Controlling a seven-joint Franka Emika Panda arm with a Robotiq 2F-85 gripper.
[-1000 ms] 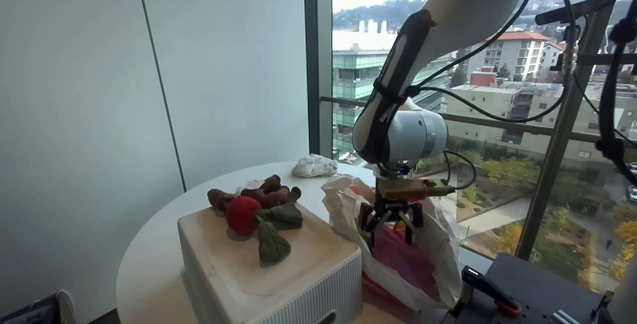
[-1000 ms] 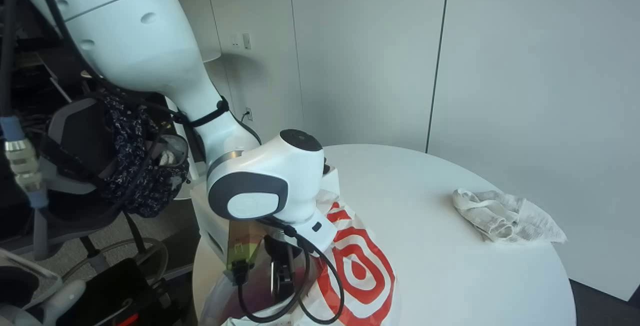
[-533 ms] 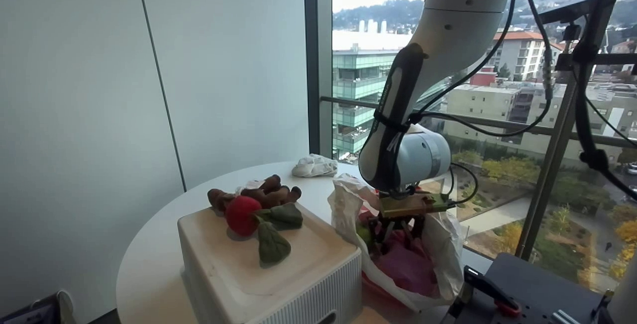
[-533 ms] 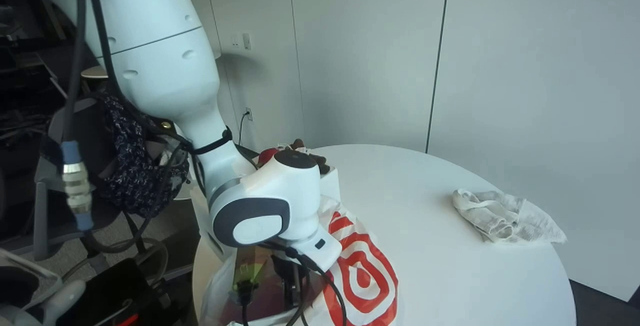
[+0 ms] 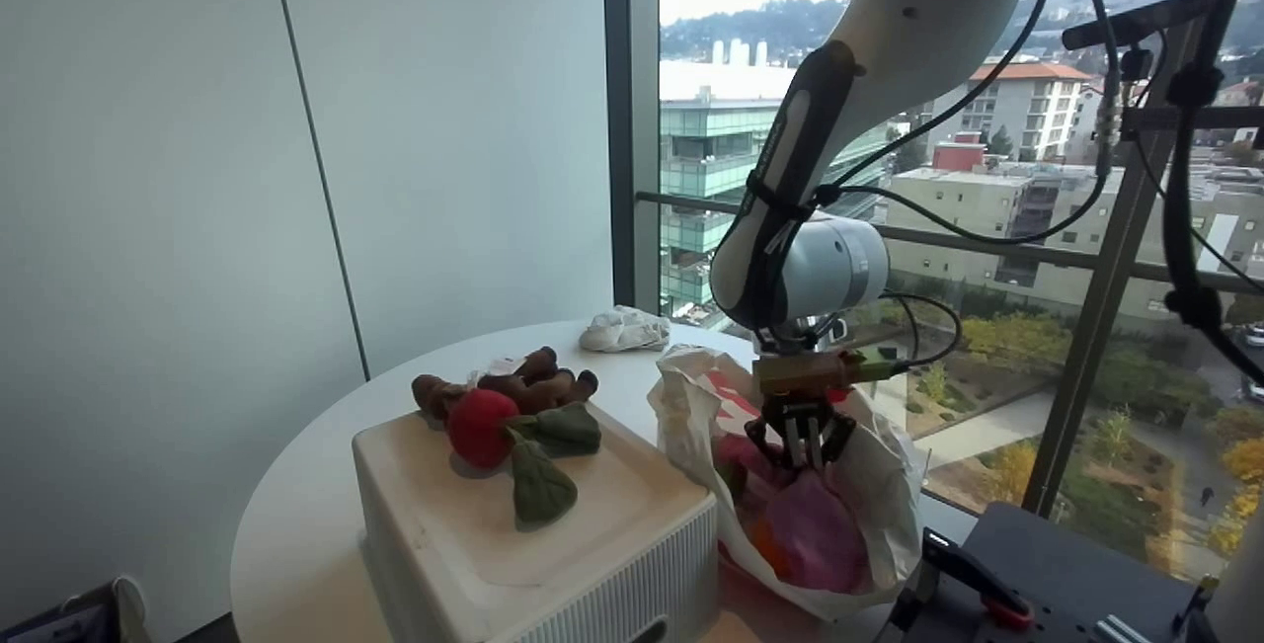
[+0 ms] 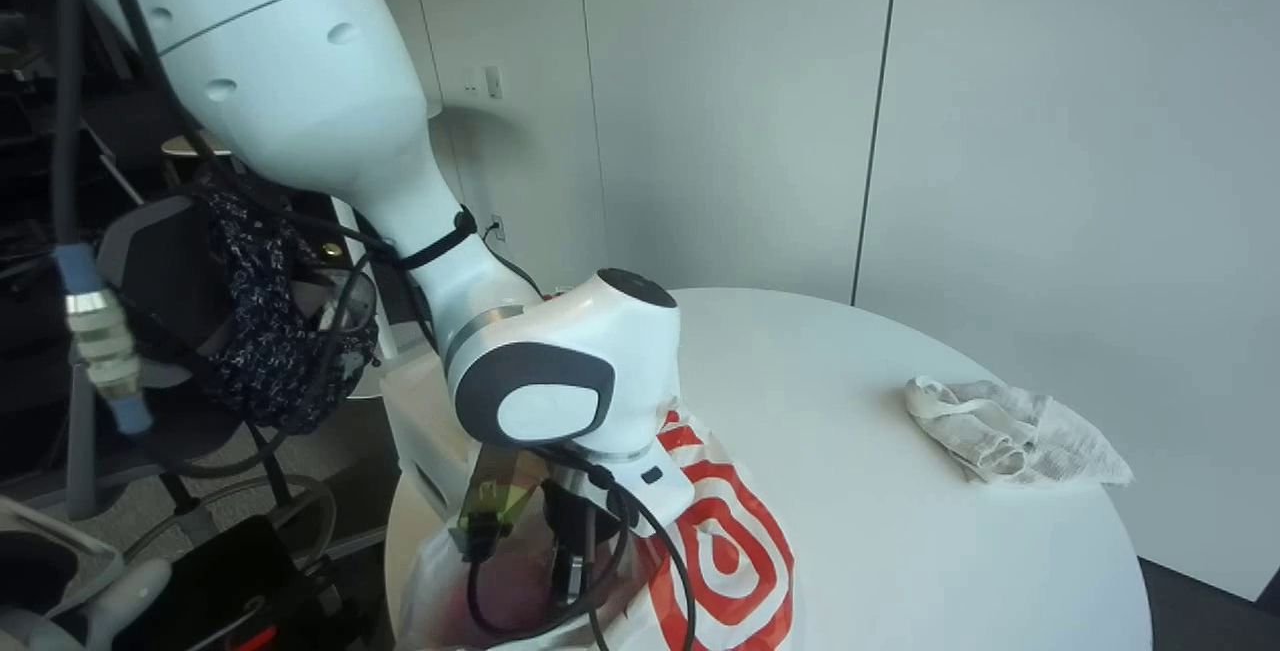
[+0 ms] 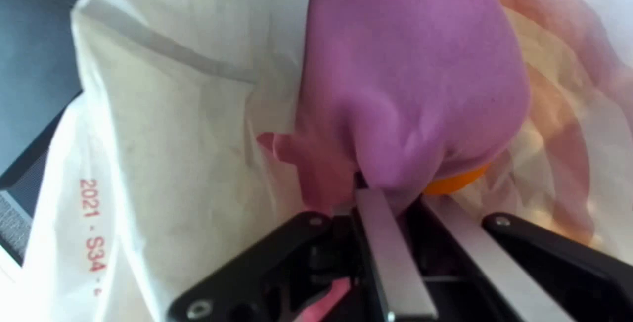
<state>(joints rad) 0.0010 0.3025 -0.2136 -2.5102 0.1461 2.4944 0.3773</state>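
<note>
Within the mouth of the white bag (image 5: 686, 426), the gripper (image 5: 805, 463), jaws nearly together, pinches a gathered fold of purple fabric (image 7: 415, 55).

Purple soft item (image 7: 415, 55): smooth, plain, cloth-like, shading to pink along its far edge in the wrist view, pinched at one end by the gripper (image 7: 395, 193), material bunched into folds at the grip. Rest of it spreads from the pinch into a wide rounded shape with a smooth curved edge; in an exterior view it peaks narrow at the grip, then slopes down, widening, inside the open white bag (image 5: 681, 416). Underside hidden, so can't tell whether it's resting on anything in there.
</note>
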